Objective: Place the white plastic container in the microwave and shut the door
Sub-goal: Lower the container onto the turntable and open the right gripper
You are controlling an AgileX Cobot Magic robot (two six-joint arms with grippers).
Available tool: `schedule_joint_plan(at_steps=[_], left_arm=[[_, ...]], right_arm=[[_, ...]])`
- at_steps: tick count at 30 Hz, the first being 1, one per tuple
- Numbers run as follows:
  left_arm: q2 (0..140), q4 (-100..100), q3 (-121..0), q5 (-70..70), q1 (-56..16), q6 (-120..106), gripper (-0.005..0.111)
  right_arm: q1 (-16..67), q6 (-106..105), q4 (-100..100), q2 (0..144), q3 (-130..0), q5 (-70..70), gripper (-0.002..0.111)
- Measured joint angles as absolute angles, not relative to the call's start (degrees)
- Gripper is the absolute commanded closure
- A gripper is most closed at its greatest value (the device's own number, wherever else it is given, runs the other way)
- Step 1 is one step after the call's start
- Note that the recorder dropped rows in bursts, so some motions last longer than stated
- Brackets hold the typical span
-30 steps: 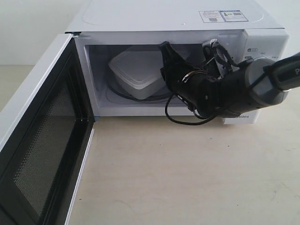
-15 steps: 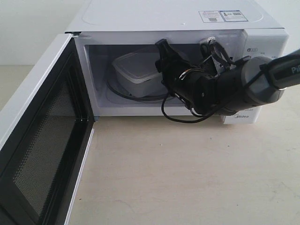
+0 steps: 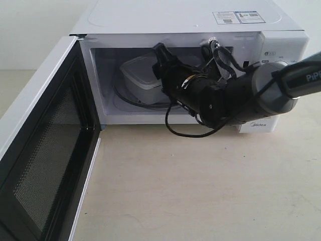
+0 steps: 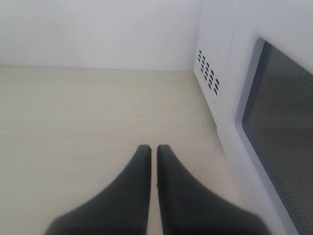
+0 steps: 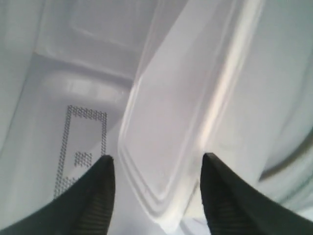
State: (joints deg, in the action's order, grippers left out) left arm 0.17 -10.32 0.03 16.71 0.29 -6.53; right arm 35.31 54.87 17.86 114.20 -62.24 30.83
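the microwave [image 3: 190, 17] fills the upper half of the exterior view, its cavity facing the camera; the door [image 3: 55, 160] stands swung wide open at the left of the frame, its black mesh-lined inner face turned toward the middle; the white plastic container [image 3: 138, 75] sits inside the cavity, left of centre and toward the back, resting on the glass turntable [image 3: 125, 98]; the right arm [image 3: 251, 95] comes in from the right edge and reaches through the opening, hiding much of the control panel, with a loop of black cable [image 3: 183, 133] hanging below it over the pale table [image 3: 200, 191]; a label sticker [image 3: 238, 17] lies on the microwave's top near the upper right.

in the right wrist view the right gripper [image 5: 155, 159] is spread wide, its two dark ribbed fingers [image 5: 100, 196] well apart with a rounded corner of the container's lid between them; a sliver of gap shows beside one finger, and i cannot tell whether the other touches the rim; a perforated patch [image 5: 80, 142] shows on the cavity wall beyond.

in the left wrist view the left gripper [image 4: 152, 152] is nearly closed, only a thin slit between its tips and nothing in it; it hangs over bare table just beside the door's outer face with the dark window; a cluster of vent holes [image 4: 208, 73] shows on the white side wall behind.
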Motion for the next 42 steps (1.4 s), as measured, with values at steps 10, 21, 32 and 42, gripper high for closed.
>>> schedule_joint_plan(at_steps=[10,21,32,42], left_arm=[[0.17,-10.32,0.03,16.71,0.29,-6.53,0.102],[0.17,-10.32,0.03,16.71,0.29,-6.53,0.102],[0.17,-10.32,0.03,16.71,0.29,-6.53,0.102],[0.17,-10.32,0.03,16.71,0.29,-6.53,0.102]], right_arm=[[35.95,55.67,12.26,112.86,-54.49,35.39,0.078],[35.95,54.0,-12.58,110.51,-54.2,34.95,0.108],[35.95,42.29,-20.82,110.51,-53.64,34.37,0.108],[35.95,18.75,-12.48,111.13,-53.64,34.29,0.108]])
